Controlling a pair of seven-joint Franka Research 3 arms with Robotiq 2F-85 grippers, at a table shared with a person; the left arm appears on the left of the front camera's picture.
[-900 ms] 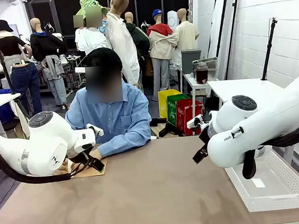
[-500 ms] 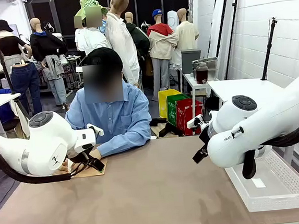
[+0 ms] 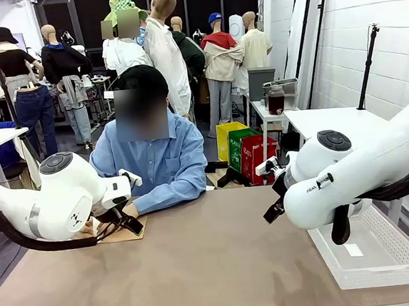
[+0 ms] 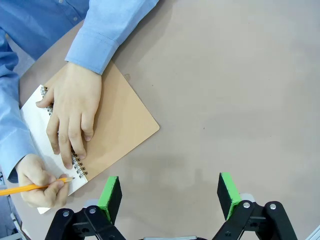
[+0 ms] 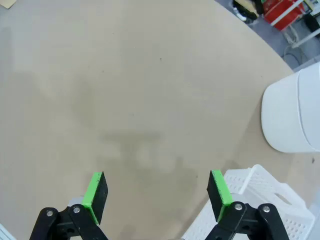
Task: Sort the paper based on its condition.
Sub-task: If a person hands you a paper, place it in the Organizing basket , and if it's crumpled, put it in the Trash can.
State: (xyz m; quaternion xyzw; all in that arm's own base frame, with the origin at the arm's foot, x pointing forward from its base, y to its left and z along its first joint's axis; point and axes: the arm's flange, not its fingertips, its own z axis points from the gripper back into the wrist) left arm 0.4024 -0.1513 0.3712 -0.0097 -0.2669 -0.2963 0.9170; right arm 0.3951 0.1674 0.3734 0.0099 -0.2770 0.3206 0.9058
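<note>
PLACE: robotics lab in a shared workroom | FIXTURES: two white robot arms, left arm (image 3: pixel 51 206) and right arm (image 3: pixel 350 176), flanking a brown bench (image 3: pixel 214 267) | FAR SIDE: person (image 3: pixel 155 164) seated at the bench | RIGHT: white-painted block wall (image 3: pixel 387 29), black stand (image 3: pixel 367 67), white side table (image 3: pixel 331 122) | FAR FLOOR: yellow, green and red crates (image 3: pixel 242 145)

Surface (image 4: pixel 225 90) was recorded as plain tan; notebook (image 4: pixel 122 125) cover as cardboard brown, its page (image 4: pixel 34 107) white. Sleeve (image 4: pixel 105 35) was noted blue, pencil (image 4: pixel 25 189) orange-yellow, basket (image 3: pixel 387 274) white with a mesh pattern. Left tool (image 4: pixel 170 192) and right tool (image 5: pixel 157 192) were observed black, pads (image 4: pixel 111 195) green, arms (image 3: pixel 51 206) white.
</note>
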